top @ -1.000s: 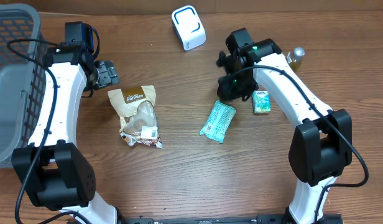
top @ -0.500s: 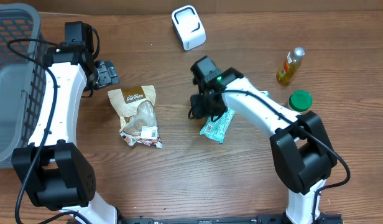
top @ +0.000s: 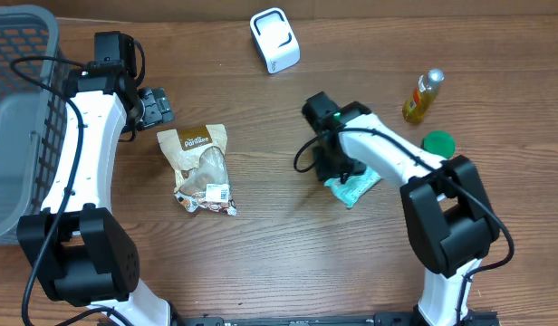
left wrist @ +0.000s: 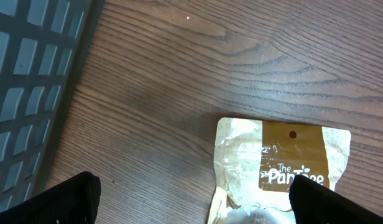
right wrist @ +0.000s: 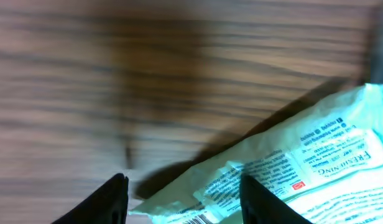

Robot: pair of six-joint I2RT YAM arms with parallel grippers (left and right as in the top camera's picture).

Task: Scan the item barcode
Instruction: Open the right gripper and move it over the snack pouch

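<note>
A teal wipes packet lies on the wooden table, right of the middle. My right gripper hangs over its left end. In the right wrist view the packet is sharp, and its crumpled end with part of a barcode sits between the two spread fingers of the right gripper, which is open. The white scanner stands at the back. My left gripper is open at the upper left, above a brown snack bag, also seen as the bag between the wide fingers of the left gripper.
A grey basket fills the left edge; its wall runs close to my left gripper. A yellow bottle and a green lid stand at the right, behind the right arm.
The right arm swung left over the teal packet, then back to the right. The packet slid right and turned. The right jaws stand wider. The left arm held still.
</note>
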